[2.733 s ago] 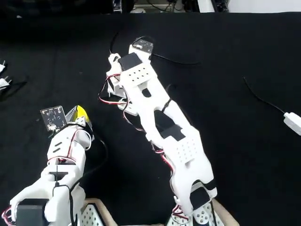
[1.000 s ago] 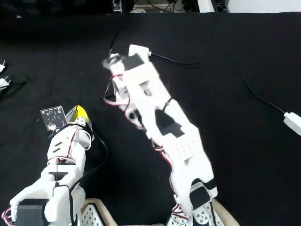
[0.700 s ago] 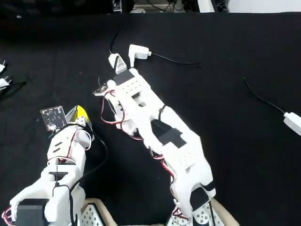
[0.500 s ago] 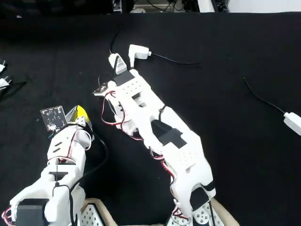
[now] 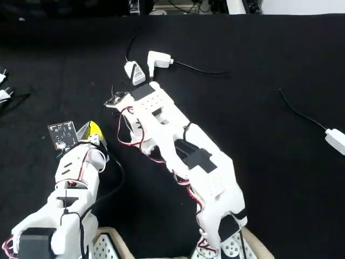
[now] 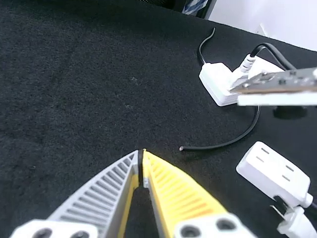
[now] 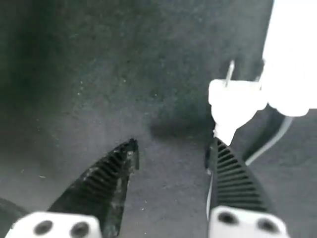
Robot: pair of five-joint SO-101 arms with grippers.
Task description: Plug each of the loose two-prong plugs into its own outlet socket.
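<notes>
Two white outlet blocks lie at the table's far middle, one (image 5: 133,72) with a cable running away, the other (image 5: 158,59) with a black cable to the right. My right gripper (image 7: 172,146) is open and holds nothing. A white two-prong plug (image 7: 233,105) lies just off one of its fingertips (image 7: 218,148), beside a white block (image 7: 292,54). My right arm (image 5: 161,116) stretches toward those outlets. My left gripper (image 6: 142,152) is shut and empty, low over bare cloth. It faces a white outlet (image 6: 220,82) and a second socket block (image 6: 272,171).
Another white plug (image 5: 335,140) on a black cable lies at the right edge. Small white plugs (image 5: 3,86) sit at the far left edge. A loose black cable end (image 6: 182,148) lies between my left gripper and the outlets. Black cloth covers the table (image 5: 269,97).
My right arm has drawn back toward the near left from over the white outlets, uncovering both. My left arm has kept still.
</notes>
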